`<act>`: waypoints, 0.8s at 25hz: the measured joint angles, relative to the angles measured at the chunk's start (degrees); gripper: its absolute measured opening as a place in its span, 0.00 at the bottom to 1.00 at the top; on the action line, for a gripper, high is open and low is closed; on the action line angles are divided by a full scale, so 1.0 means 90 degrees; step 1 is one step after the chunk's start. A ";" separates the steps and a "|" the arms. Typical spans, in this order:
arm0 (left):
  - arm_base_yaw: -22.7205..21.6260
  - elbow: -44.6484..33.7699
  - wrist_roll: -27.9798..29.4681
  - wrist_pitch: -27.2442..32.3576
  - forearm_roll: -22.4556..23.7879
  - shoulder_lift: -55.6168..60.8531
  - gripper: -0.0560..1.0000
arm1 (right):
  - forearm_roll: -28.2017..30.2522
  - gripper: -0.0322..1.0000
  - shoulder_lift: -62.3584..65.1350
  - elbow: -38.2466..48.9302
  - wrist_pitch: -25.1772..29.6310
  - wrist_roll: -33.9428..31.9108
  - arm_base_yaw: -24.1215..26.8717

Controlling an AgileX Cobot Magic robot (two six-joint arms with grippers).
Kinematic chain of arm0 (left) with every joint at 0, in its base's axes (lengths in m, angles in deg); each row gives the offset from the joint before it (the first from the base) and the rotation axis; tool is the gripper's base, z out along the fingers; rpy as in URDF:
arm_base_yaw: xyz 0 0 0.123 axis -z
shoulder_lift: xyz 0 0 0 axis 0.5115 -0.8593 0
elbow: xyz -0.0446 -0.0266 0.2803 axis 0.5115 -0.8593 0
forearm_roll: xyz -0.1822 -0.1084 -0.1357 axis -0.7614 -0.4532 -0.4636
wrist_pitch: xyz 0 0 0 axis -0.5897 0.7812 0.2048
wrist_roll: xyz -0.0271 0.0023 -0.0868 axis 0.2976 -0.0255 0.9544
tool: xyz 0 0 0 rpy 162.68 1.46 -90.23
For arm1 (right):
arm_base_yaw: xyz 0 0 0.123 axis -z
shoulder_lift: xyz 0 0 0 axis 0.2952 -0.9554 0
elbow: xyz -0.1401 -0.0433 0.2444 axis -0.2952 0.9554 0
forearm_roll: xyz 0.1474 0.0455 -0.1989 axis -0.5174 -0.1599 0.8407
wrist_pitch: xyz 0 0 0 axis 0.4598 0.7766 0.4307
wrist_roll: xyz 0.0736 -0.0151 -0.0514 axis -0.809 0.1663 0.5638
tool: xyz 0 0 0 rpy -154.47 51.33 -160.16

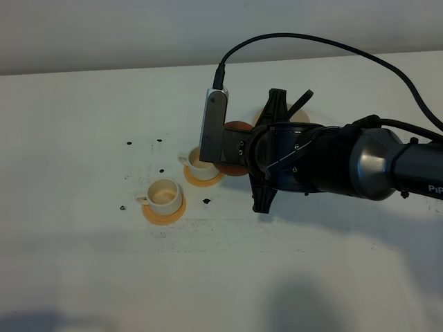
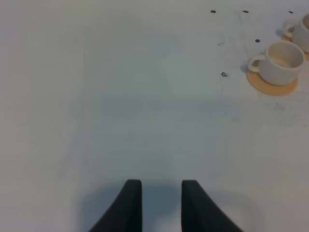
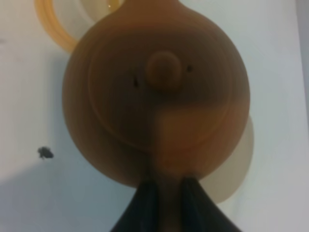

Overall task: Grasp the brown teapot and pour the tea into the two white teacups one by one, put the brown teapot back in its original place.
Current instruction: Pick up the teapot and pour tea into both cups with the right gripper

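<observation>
My right gripper [image 3: 166, 193] is shut on the loop handle of the brown teapot [image 3: 159, 96] and holds it above the table. In the high view the teapot [image 1: 235, 127] is mostly hidden under my right wrist, and its spout end reaches the farther white teacup [image 1: 197, 161]. The nearer white teacup [image 1: 164, 195] stands apart, to the front left. Each cup sits on a small orange coaster. The pale beige coaster [image 1: 302, 116] lies behind the right arm, partly hidden, and shows under the teapot in the right wrist view [image 3: 239, 164]. My left gripper [image 2: 161, 198] is open and empty over bare table.
Both cups also show in the left wrist view, the nearer [image 2: 280, 62] and the farther [image 2: 304, 31]. Small dark specks [image 1: 206, 201] dot the white table [image 1: 83, 263] around the cups. The right arm's black cable [image 1: 332, 45] arcs over the back of the table.
</observation>
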 joint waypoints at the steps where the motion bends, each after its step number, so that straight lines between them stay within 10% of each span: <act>1: 0.0000 0.0000 0.0000 0.0000 0.0000 0.0000 0.26 | 0.0053 0.12 0.0000 0.0000 -0.0008 0.0000 0.0000; 20: 0.0000 0.0000 -0.0005 0.0000 0.0000 0.0000 0.26 | 0.0880 0.12 0.0000 -0.0027 -0.0014 0.0116 0.0000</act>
